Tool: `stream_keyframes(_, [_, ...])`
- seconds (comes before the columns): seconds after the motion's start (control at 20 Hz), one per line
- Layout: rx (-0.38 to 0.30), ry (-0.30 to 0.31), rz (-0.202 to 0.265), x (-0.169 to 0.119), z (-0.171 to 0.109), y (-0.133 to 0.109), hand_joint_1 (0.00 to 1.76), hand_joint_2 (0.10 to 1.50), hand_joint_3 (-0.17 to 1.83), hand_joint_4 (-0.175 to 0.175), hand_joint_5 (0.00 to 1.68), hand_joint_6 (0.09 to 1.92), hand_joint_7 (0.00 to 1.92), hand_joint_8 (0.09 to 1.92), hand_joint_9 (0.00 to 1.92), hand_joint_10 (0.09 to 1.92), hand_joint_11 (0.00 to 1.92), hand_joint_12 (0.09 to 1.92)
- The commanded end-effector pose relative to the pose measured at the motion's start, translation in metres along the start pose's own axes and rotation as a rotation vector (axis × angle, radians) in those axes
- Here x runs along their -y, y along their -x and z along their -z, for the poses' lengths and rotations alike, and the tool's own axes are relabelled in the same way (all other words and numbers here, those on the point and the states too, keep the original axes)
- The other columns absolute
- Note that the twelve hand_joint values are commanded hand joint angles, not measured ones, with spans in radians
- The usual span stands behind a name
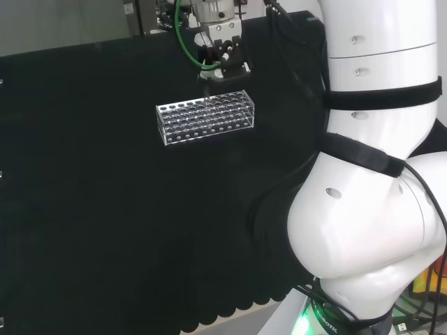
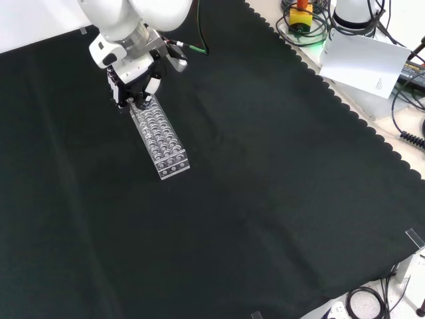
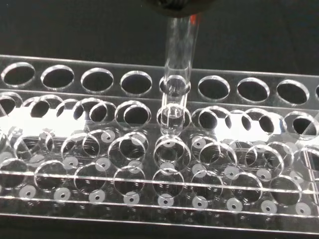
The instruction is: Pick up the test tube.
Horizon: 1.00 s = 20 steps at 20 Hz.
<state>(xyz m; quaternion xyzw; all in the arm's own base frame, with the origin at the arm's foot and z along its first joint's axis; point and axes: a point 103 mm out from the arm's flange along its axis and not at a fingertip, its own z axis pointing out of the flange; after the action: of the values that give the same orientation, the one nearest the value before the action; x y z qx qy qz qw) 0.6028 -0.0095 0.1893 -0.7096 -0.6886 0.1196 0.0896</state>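
The test tube (image 3: pixel 178 55) is standing upright in a hole of the clear rack (image 1: pixel 205 117), in the outermost row along one long side, roughly midway along that row as the wrist view shows it. Its lower end is sitting down through the rack's top plate while its upper part is rising toward the hand (image 2: pixel 136 85). The rack is lying on the black cloth of the counter (image 1: pixel 105 230), in the far part of the cloth in the head view and in the upper part, left of the middle, in the front view, well apart from the scalloped edge. The hand is hanging directly over the rack's far end in the front view, fingers pointing downward and appearing to be closing around the top of the tube, though the contact itself is too dark to tell for sure. The rack's other holes are looking empty.
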Motion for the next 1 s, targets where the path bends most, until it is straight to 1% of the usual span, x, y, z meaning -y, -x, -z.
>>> stream_keyframes(0.05, [-0.019, 0.026, 0.005, 0.011, 0.008, 0.000, 1.41, 1.03, 0.00, -0.175, 1.14, 0.40, 1.18, 1.03, 1.11, 0.78, 1.10, 1.03])
stream_keyframes(0.3, [-0.034, 0.033, 0.013, 0.018, 0.012, -0.001, 1.41, 1.03, 0.00, -0.175, 1.14, 0.39, 1.18, 1.03, 1.11, 0.78, 1.12, 1.02])
stream_keyframes(0.55, [-0.047, 0.046, 0.017, 0.020, 0.016, -0.001, 1.41, 1.03, 0.00, -0.175, 1.15, 0.39, 1.18, 1.04, 1.11, 0.78, 1.12, 1.02])
stream_keyframes(0.8, [-0.053, 0.074, 0.020, 0.024, 0.041, 0.002, 1.41, 1.03, 0.00, -0.175, 1.15, 0.39, 1.18, 1.04, 1.11, 0.78, 1.12, 1.01])
stream_keyframes(1.0, [-0.057, 0.089, 0.020, 0.025, 0.056, 0.005, 1.41, 1.03, 0.00, -0.175, 1.15, 0.38, 1.17, 1.04, 1.11, 0.79, 1.13, 1.01])
